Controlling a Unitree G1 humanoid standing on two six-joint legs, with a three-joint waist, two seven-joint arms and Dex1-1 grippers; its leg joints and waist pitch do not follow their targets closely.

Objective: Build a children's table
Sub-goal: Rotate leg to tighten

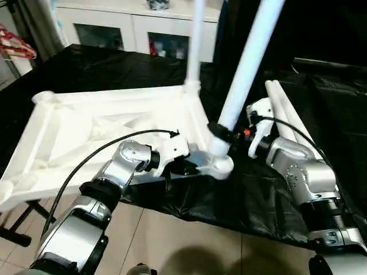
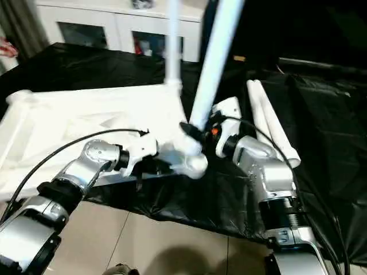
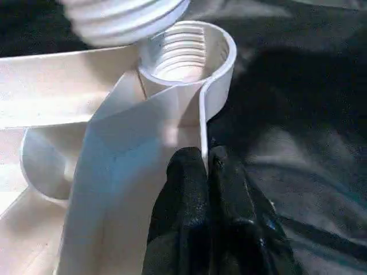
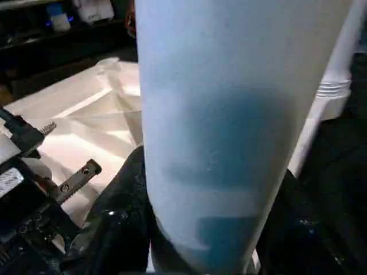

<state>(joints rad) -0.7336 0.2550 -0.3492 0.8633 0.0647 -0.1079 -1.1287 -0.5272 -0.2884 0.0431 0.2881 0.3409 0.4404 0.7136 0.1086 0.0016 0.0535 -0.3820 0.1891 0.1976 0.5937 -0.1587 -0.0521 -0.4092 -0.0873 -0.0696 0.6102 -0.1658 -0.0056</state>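
Nearest the camera, the two silver forearms reach forward over a pale tiled floor [image 1: 189,240] toward a work surface draped in black sheeting [image 1: 269,195].

The left gripper [image 3: 207,163] has its two black fingers pressed tightly together on the thin white side wall of the table top [image 1: 86,134], just below the near corner socket [image 3: 186,57], whose inner threads are visible in the left wrist view. The top lies upside down on the black sheeting, its ribbed underside facing up, with the near edge overhanging the floor.

The right gripper [image 1: 221,134] is closed around the lower part of a white tapered leg [image 1: 249,63], one black finger on each side of the tube as the right wrist view shows. This leg leans away to the upper right, and its threaded lower end sits just above the near corner socket, tilted and not seated in it.

Farther back, a second leg [image 1: 196,43] stands upright in the far corner socket of the top on the same side. To the right of the held leg, two more legs [image 1: 289,117] lie side by side on the black sheeting, touching each other and well apart from the top.

Beyond the table stands a white cabinet with glass doors [image 1: 132,31].
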